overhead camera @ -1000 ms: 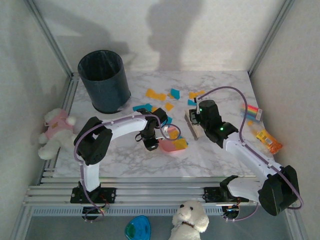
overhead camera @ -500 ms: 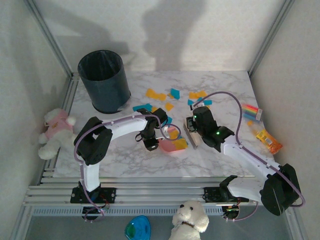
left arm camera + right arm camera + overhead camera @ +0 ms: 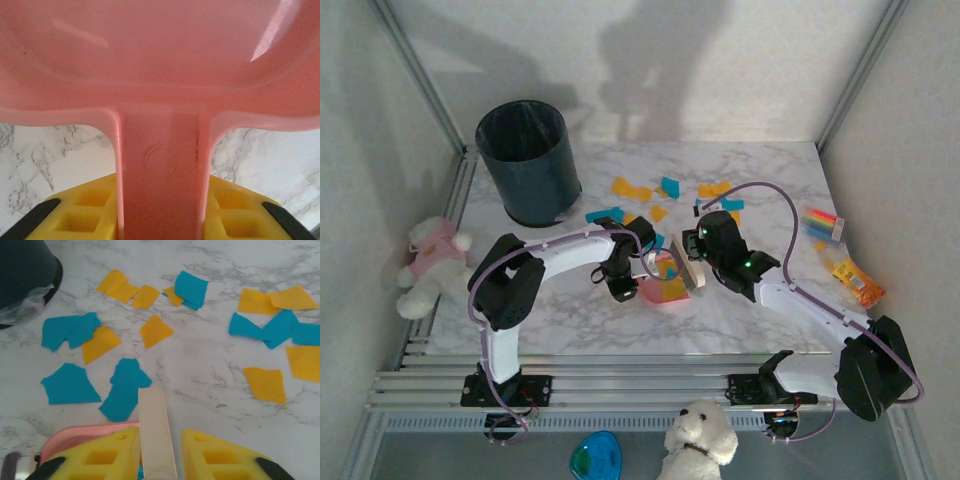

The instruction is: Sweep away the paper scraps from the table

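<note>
The left arm and right arm match: white link shells between bulky black joint housings, each on a black base. A lilac cable loops along each of the 2. Small green lights glow on the right arm's black wrist. The left gripper and right gripper have yellow fingers with square recessed pockets and black tips.

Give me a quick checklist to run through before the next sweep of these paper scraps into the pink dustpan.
1. Left claw shut on dustpan handle: ok.
2. Right claw shut on brush: ok.
3. Brush next to dustpan mouth: ok.
4. Paper scraps off the table: not ok, many lie beyond the brush.
5. Dustpan lip flat on table: cannot tell.
6. Bin upright, open: ok.
</note>
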Available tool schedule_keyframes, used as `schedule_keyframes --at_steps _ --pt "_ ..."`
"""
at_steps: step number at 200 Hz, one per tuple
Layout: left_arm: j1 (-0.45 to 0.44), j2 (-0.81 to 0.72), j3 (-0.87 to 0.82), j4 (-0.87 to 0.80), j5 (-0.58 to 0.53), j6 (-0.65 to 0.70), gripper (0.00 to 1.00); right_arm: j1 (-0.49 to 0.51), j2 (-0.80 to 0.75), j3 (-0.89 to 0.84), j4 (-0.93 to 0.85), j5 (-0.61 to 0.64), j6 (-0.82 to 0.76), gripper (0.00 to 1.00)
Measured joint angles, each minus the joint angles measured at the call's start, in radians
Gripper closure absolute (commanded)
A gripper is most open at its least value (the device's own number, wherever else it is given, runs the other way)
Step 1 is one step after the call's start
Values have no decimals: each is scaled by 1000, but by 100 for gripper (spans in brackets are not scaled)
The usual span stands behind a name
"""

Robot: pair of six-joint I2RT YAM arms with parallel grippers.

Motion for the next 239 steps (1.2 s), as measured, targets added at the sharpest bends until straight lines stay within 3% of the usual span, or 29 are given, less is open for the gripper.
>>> schedule_keyframes --at_steps 69,123,188,239 --pt "0 0 0 6 0 -2 100 0 -1 0 16 -18 21 100" --pt "0 0 -1 41 0 -26 100 -13 -55 0 -13 69 5 100" --pt "0 -3 -31 82 3 -54 100 -200 -72 2 -25 145 -16 100" --pt "0 -8 -34 90 3 -64 100 -346 15 69 -13 111 -10 100"
